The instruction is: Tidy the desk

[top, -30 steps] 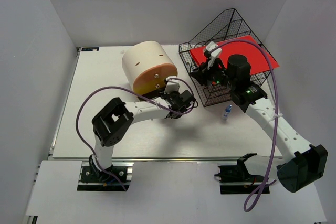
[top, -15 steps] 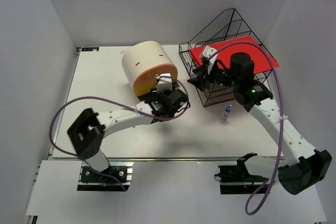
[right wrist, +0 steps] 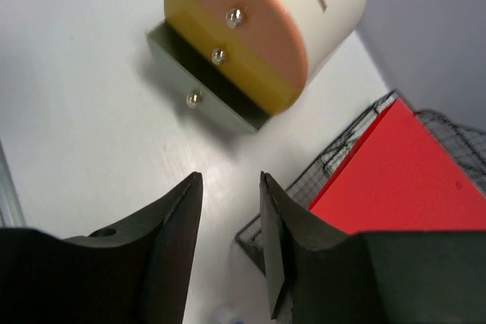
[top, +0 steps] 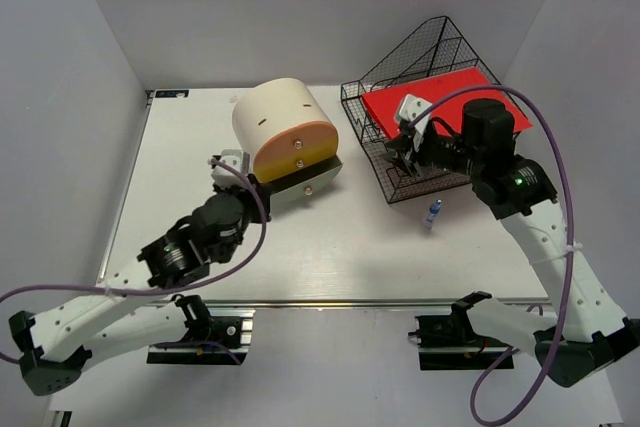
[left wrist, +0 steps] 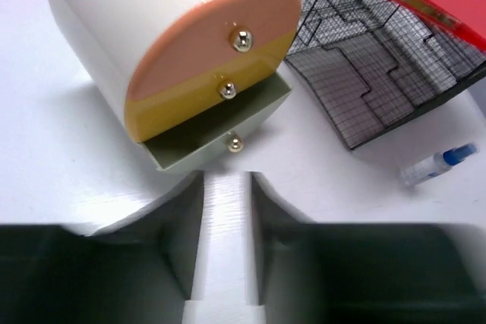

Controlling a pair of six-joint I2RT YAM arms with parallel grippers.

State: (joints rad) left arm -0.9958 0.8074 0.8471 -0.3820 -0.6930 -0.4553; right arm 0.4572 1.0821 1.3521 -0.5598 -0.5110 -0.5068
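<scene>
- Worktop [top: 200, 137]: white, flat, enclosed by white walls [top: 90, 77]; silver rail [top: 330, 301] along the near edge.
- Cream drawer box [top: 280, 122] with orange front: lying near the middle of the far edge, front turned toward the near right corner; lowest drawer [top: 308, 180] standing open.
- Black wire rack [top: 405, 185]: at the far right corner, red folder [top: 450, 97] in it.
- Blue-capped tube [top: 432, 214]: on the worktop just beside the rack's near side, toward the right edge.
- Left tool [left wrist: 228, 180]: fingers narrowly spread, nothing between them; raised over the worktop beside the open drawer, on its left-edge side.
- Right tool [right wrist: 228, 187]: fingers spread, nothing between them; raised over the rack's near left part.
</scene>
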